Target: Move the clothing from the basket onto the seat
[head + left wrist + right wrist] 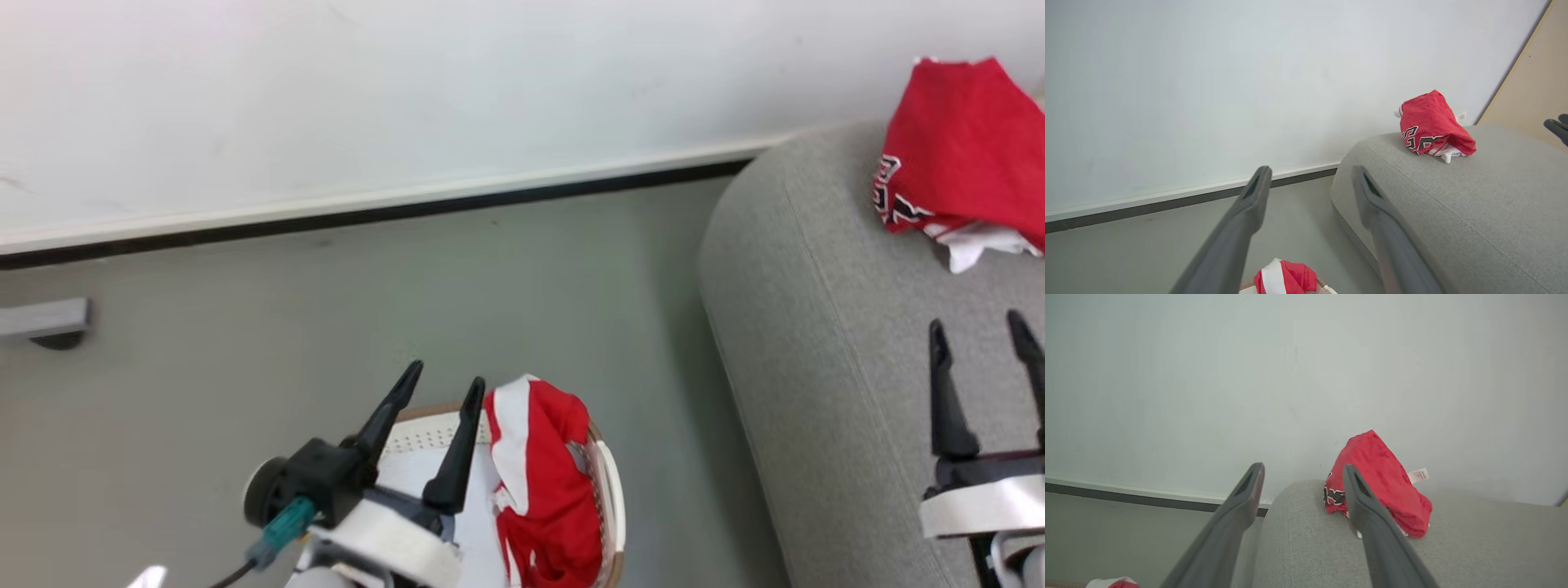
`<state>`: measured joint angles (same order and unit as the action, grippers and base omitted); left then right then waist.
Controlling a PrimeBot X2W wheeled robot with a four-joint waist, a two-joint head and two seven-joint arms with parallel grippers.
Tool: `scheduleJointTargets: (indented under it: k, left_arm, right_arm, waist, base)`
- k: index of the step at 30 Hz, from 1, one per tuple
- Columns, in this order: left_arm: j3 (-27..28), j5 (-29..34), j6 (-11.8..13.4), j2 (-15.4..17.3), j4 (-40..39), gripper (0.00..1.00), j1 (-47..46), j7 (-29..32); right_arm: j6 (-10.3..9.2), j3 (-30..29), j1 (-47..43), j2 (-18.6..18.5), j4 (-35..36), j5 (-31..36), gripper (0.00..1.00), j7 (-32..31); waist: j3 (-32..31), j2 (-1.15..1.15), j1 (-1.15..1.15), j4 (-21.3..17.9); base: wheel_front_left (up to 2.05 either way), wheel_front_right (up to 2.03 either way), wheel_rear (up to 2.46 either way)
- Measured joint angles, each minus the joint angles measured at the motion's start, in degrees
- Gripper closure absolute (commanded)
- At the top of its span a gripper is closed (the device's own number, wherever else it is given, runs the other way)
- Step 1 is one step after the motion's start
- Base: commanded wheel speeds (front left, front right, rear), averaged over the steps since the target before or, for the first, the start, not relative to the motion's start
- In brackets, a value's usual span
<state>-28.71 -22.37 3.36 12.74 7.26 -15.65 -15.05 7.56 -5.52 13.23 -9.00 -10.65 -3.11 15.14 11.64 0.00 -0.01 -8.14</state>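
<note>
Plain white wall meets grey floor

A white wall (pixel 408 98) takes up the upper part of the head view. It meets a smooth grey floor (pixel 367 310) along a white skirting (pixel 408 198) edged below by a dark line. At far left a short grey bar (pixel 45 317) juts in just above the floor, a dark patch beneath it. A red and white cloth (pixel 404 482) lies near the bottom edge. In the left wrist view a tan panel (pixel 1531 81) adjoins the wall at upper right, their join running aslant.
</note>
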Motion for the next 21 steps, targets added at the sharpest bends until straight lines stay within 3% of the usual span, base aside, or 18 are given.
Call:
scheduleJointTargets:
  k: [9,21]
  left_arm:
    - [11.38,4.66,-0.93,-3.47,-2.53,0.0,11.01,-0.07]
    - [23.56,11.23,-5.13,-8.16,-3.94,0.0,18.51,-0.08]
  right_arm:
    - [0.0,3.61,-6.68,3.91,1.65,-1.87,0.0,0.0]
    - [0.0,7.3,-12.21,5.9,-0.88,-0.83,0.0,-0.01]
  waist:
    - [-5.55,0.0,0.0,4.82]
    - [-11.17,0.0,0.0,7.68]
  base:
    - [0.0,0.0,0.0]
    - [0.0,0.0,0.0]
